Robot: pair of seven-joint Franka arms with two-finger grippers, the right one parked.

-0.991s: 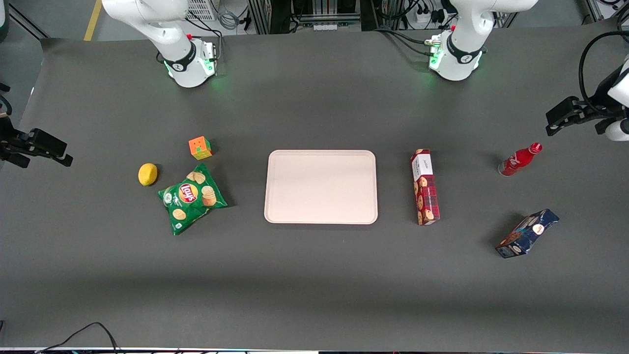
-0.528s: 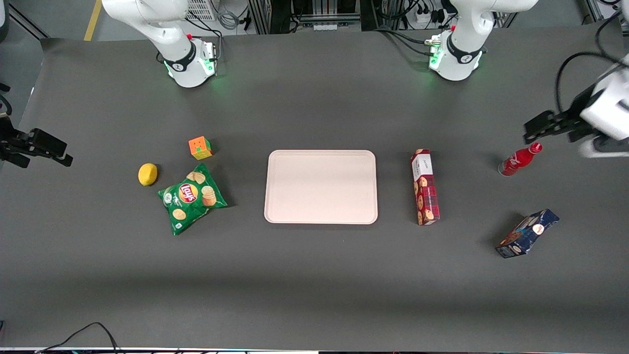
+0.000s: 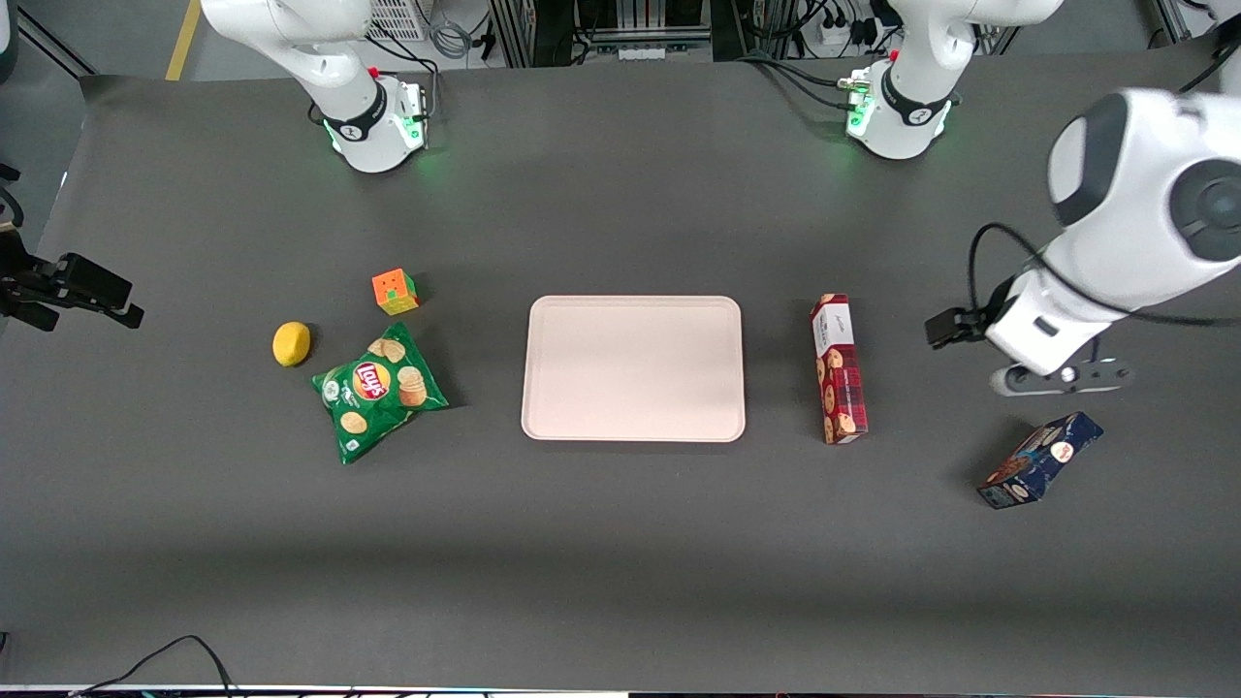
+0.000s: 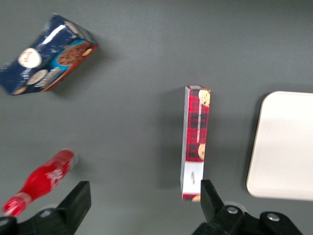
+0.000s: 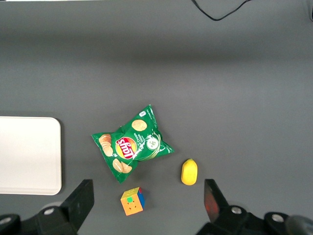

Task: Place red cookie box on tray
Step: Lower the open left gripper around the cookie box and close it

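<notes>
Step in hand: the approach, with nothing grasped. The gripper (image 4: 142,205) hangs above the desk (image 3: 620,543) with its fingers (image 4: 78,200) spread wide and nothing between them; in the front view it is largely hidden under the arm's wrist, toward the working arm's end. Task item: the red cookie box (image 3: 840,369) lies flat on the desk just beside the tray (image 3: 634,367), at the tray's 3 o'clock in the front view, not touching it, long axis running 12 to 6, white label end at 12. In the wrist view the box (image 4: 195,142) shows one of the spread fingers close to its label end, so the gripper is not centred on it. Destination: the tray is bare and sits mid-desk. Next move, as a judgement: shift the gripper over the box's middle, line the fingers up across its narrow width, lower and close, then lift and carry toward 9 o'clock onto the tray. Other items near the arm: a red soda bottle (image 4: 41,180) lying on its side, and a dark blue cookie box (image 3: 1040,460) at roughly 4 o'clock from the red box, both well apart from it. Toward the parked arm's end: a chip bag (image 3: 378,392), a lemon (image 3: 291,343), a puzzle cube (image 3: 395,291). Obstructions: none lie between box and tray; the bottle under the wrist is the nearest thing to clip.
</notes>
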